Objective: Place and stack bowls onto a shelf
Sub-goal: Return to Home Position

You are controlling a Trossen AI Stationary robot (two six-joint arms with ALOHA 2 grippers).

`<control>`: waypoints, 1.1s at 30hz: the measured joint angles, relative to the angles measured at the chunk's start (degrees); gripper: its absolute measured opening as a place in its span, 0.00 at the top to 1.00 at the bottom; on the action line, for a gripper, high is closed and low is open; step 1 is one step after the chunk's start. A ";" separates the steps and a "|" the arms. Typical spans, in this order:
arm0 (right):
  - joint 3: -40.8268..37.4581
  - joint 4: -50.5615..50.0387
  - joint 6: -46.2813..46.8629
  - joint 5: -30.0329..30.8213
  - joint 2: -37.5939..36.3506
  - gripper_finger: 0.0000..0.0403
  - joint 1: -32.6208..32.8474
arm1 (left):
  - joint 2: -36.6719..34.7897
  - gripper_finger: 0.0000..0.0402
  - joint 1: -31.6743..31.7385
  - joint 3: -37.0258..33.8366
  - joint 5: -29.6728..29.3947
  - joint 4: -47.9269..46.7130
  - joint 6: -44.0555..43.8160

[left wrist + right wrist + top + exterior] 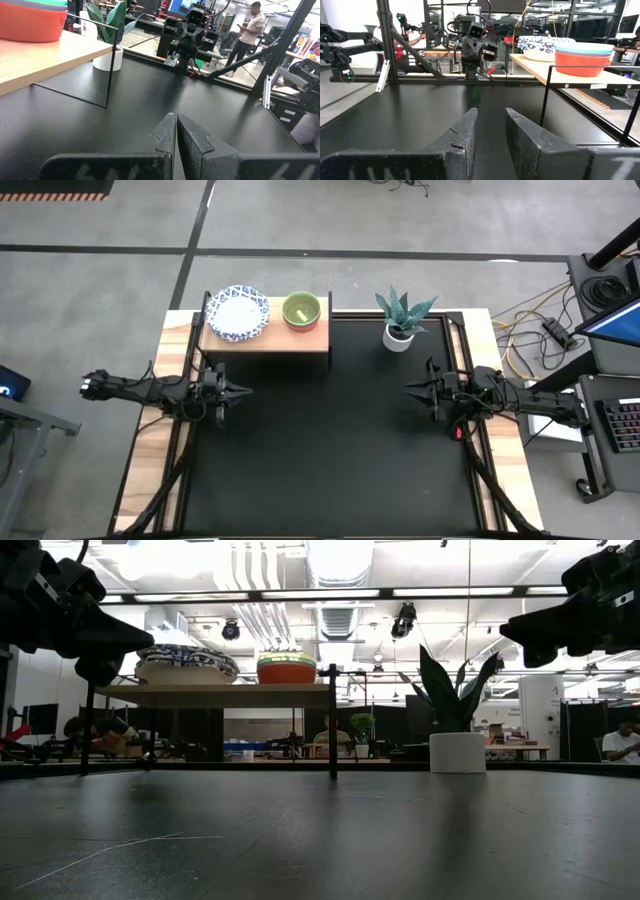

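The shelf (pixel 265 340) stands on thin black legs at the table's far left. On it, a stack of white bowls with blue patterned rims (pixel 237 312) sits beside a stack of small bowls (pixel 302 311): red at the bottom, yellow-green on top. Both stacks show in the low view (pixel 185 662) (pixel 287 667), and the right wrist view shows the small stack (pixel 582 56). My left gripper (pixel 247 392) hovers near the table's left edge, shut and empty (pixel 176 122). My right gripper (pixel 408 389) hovers near the right edge, slightly open and empty (pixel 491 117).
A small white pot with a green plant (pixel 400 322) stands at the far side, right of the shelf. The black tabletop (pixel 330 450) lies between the two arms. Beyond the table, people (pixel 247 30) and desks show in the room.
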 joint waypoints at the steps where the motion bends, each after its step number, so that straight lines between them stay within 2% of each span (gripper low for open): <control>1: 0.00 0.00 -0.05 0.00 0.00 0.78 0.00 | 0.01 1.00 0.00 0.00 0.00 0.00 0.01; 13: 0.00 -0.02 0.03 0.00 0.00 0.82 0.02 | 0.00 1.00 -0.02 0.00 0.00 0.00 0.00; 26: 0.00 -0.02 -0.06 0.00 0.00 0.78 0.02 | 0.00 1.00 -0.02 0.00 0.00 0.01 0.01; 33: 0.00 -0.02 0.03 0.00 0.00 0.81 0.02 | 0.02 1.00 -0.02 0.00 0.00 0.00 -0.01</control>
